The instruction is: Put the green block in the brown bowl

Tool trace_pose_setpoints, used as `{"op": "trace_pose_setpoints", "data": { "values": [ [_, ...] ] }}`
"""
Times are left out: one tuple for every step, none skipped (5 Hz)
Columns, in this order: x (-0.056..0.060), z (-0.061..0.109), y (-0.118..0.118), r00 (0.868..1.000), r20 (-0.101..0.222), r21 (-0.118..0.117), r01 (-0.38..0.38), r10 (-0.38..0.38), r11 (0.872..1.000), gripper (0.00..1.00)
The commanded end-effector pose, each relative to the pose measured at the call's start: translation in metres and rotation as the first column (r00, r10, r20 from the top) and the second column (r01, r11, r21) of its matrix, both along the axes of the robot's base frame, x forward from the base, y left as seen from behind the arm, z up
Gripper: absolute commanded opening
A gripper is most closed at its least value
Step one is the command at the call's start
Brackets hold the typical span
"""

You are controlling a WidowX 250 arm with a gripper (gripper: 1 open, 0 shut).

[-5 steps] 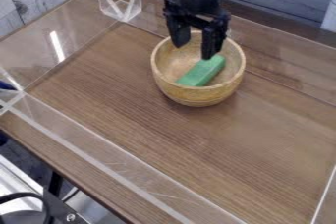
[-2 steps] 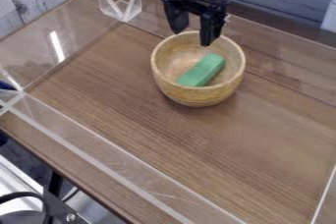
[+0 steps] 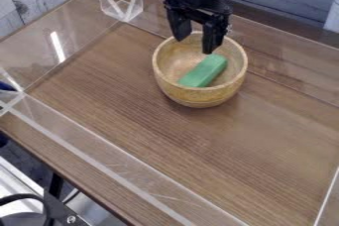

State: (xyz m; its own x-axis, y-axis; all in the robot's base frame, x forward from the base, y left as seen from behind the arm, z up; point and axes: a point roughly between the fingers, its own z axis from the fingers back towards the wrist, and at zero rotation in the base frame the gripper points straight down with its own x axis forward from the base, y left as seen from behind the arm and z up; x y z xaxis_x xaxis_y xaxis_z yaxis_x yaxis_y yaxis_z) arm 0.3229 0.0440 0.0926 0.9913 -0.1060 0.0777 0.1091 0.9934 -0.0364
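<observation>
Green block (image 3: 205,70) lies inside brown bowl (image 3: 199,72), long axis diagonal. Gripper (image 3: 195,38) hangs wide and empty just above bowl's far rim, apparently clear of block.

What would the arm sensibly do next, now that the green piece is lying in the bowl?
Probably lift straight up and away. The green block already lies inside the brown bowl, and the end effector hangs open over the far rim, holding nothing, so only a clean retreat seems left.
</observation>
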Motion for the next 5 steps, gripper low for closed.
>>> {"op": "trace_pose_setpoints", "data": {
  "values": [
    [0.001, 0.028, 0.004, 0.998, 0.065, 0.008, -0.004, 0.004, 1.0, 1.0],
    [-0.003, 0.043, 0.009, 0.996, 0.086, 0.005, -0.014, 0.013, 1.0, 1.0],
    [-0.008, 0.063, 0.018, 0.993, 0.112, 0.009, -0.034, 0.033, 0.999, 1.0],
    [-0.016, 0.087, 0.031, 0.989, 0.132, 0.005, -0.07, 0.068, 0.998, 1.0],
    [-0.025, 0.102, 0.051, 0.983, 0.138, 0.007, -0.126, 0.124, 0.992, 1.0]
  ]
}}
